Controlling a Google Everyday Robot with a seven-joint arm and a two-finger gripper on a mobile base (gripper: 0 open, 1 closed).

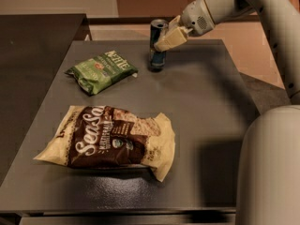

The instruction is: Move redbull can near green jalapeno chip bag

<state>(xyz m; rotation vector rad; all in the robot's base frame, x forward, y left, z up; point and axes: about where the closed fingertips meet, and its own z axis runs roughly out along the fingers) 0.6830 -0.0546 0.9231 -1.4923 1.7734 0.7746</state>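
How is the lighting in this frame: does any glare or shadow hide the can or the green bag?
Camera view: the light is dim and warm. There is a soft sheen on the table near its front edge and a dark shadow on it beside the robot's body at right. The redbull can, held in the gripper at the far edge, and the green jalapeno chip bag are both evenly lit.
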